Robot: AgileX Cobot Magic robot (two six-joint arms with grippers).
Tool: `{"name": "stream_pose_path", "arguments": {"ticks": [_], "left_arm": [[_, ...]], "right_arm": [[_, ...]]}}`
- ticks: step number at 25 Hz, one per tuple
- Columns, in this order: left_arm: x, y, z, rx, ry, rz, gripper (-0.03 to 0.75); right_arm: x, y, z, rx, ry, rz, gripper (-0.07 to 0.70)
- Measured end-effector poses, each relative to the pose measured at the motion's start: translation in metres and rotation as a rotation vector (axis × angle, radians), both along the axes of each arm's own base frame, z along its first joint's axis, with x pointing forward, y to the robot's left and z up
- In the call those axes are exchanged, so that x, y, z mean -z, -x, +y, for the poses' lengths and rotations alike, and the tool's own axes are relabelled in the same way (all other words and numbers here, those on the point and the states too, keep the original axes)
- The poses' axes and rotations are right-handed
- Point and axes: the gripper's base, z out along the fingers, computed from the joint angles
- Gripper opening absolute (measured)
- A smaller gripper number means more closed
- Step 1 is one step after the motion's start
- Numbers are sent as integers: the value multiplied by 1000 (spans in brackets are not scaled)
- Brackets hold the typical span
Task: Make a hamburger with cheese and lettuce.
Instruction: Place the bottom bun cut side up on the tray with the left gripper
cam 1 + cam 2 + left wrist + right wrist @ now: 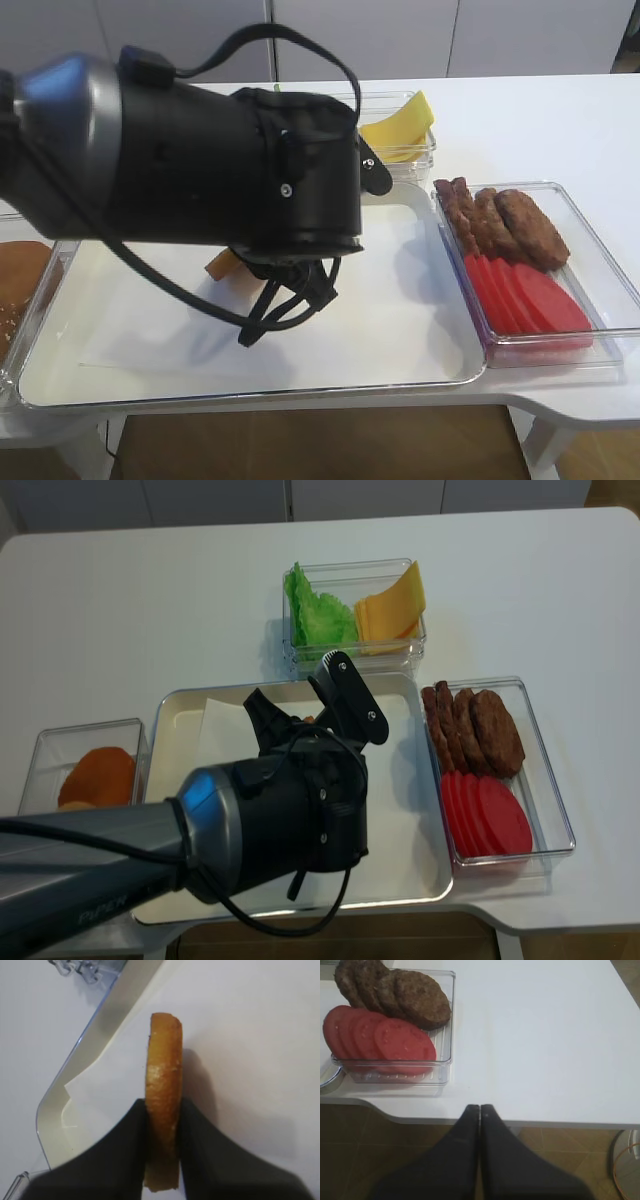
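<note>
While left jaws pinch the round golden-brown bun half [163,1105] on edge, lay it flat, then release; right jaws pressed together, idle.

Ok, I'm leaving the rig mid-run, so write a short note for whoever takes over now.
Left gripper: jaws shut on the bun half, held on edge above the white tray.
Right gripper: jaws shut, holding nothing, at the table's near edge beside the patty and tomato bin.
Lettuce and cheese sit untouched in the far bin.
Done: bun picked up.
Left: lay the bun on the tray, then add cheese and lettuce.
</note>
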Motion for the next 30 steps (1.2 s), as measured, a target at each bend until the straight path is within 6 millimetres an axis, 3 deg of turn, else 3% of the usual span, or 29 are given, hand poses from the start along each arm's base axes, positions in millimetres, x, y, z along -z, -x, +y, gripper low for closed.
{"name": "stream_pose_path", "arguments": {"ticks": [4, 13, 30], "left_arm": [[0, 0, 0, -2, 5, 1, 158], [4, 3, -3, -22, 66, 39, 323], [7, 5, -4, -61, 113, 70, 402]], "right_arm": [[0, 0, 0, 0, 0, 0, -3], [0, 0, 0, 0, 0, 0, -3], [0, 0, 0, 0, 0, 0, -4]]}}
